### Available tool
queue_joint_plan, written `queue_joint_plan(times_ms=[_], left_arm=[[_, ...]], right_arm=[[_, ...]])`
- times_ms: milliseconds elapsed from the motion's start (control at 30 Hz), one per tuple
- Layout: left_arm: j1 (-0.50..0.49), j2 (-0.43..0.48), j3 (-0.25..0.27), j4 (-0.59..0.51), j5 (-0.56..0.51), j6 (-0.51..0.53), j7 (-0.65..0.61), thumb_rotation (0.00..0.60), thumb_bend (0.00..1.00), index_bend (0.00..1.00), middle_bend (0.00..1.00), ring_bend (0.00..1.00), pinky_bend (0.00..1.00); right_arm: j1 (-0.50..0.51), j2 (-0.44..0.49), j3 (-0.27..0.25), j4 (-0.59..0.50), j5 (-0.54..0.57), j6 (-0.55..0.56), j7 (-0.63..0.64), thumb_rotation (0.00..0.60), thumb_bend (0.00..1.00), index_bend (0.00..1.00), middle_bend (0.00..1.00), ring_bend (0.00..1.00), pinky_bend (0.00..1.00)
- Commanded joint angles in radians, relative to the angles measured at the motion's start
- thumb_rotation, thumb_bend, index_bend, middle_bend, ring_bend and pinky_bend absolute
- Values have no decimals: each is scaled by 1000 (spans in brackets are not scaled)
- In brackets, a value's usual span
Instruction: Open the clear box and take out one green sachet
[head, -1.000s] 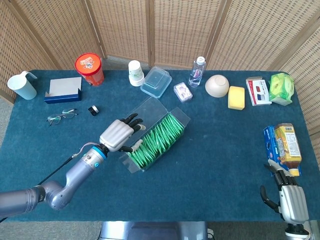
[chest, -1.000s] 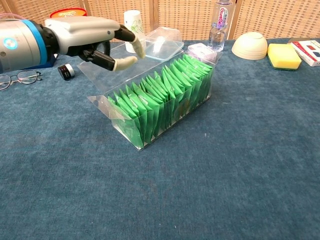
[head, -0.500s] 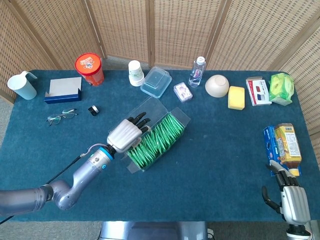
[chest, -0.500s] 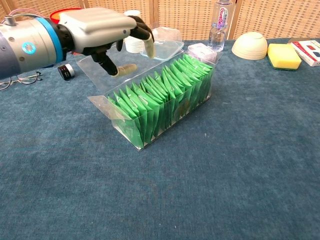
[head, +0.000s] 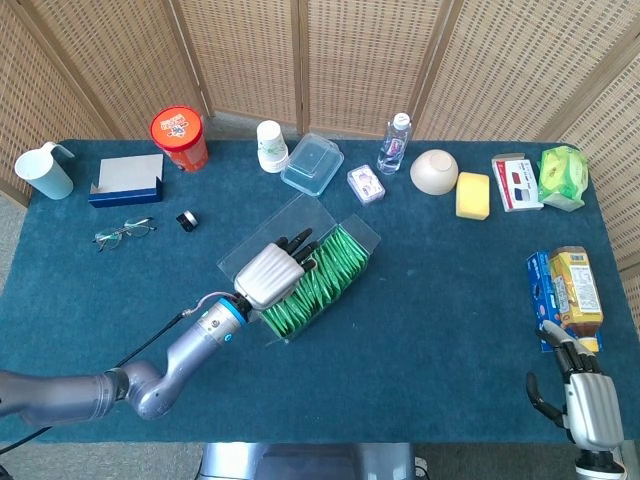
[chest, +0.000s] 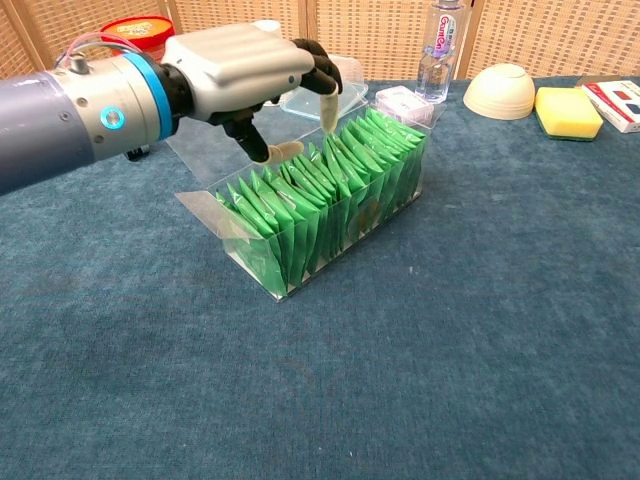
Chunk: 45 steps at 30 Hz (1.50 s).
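Note:
The clear box (head: 352, 240) (chest: 300, 277) lies at an angle mid-table, packed with a row of green sachets (head: 322, 276) (chest: 345, 185). Its lid (head: 262, 233) (chest: 198, 148) is folded back flat on the far-left side. My left hand (head: 272, 271) (chest: 240, 70) hovers over the near half of the row, fingers apart and reaching forward. Its thumb and one fingertip are just at the sachet tops, and it holds nothing. My right hand (head: 584, 404) hovers empty at the table's near right corner, seen only in the head view.
Along the back stand a mug (head: 45, 172), a blue box (head: 126, 179), a red tub (head: 179, 137), a paper cup (head: 271, 146), a plastic container (head: 312, 163), a bottle (head: 394, 143), a bowl (head: 434, 171) and a sponge (head: 473, 195). Glasses (head: 124, 233) lie left; cartons (head: 572, 290) sit right.
My left hand has moved rightward from above the folded-back lid to above the sachets, fingertips dropping toward their tops. The right hand has slid slightly lower in the frame.

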Motion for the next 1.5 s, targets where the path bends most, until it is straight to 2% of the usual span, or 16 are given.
queue_joint_plan(times_ms=[33, 867, 1300, 1500], left_arm=[[-8, -25, 1, 26, 0, 2, 12, 597, 382, 373, 167, 57, 322], [-72, -129, -34, 182, -98, -59, 49, 600, 373, 354, 167, 52, 322], [-73, -116, -39, 167, -111, -60, 18, 594, 370, 331, 160, 46, 322], [-72, -105, -42, 146, -83, -42, -16, 594, 368, 326, 159, 46, 322]], right_arm=[[-2, 0, -1, 2, 2, 1, 3, 600, 475, 180, 173, 181, 236], [-17, 0, -3, 21, 7, 14, 34, 600, 474, 172, 173, 181, 236], [-20, 1, -2, 22, 6, 17, 36, 600, 474, 172, 173, 181, 236], [-21, 1, -2, 18, 6, 15, 30, 600, 475, 171, 173, 181, 236]])
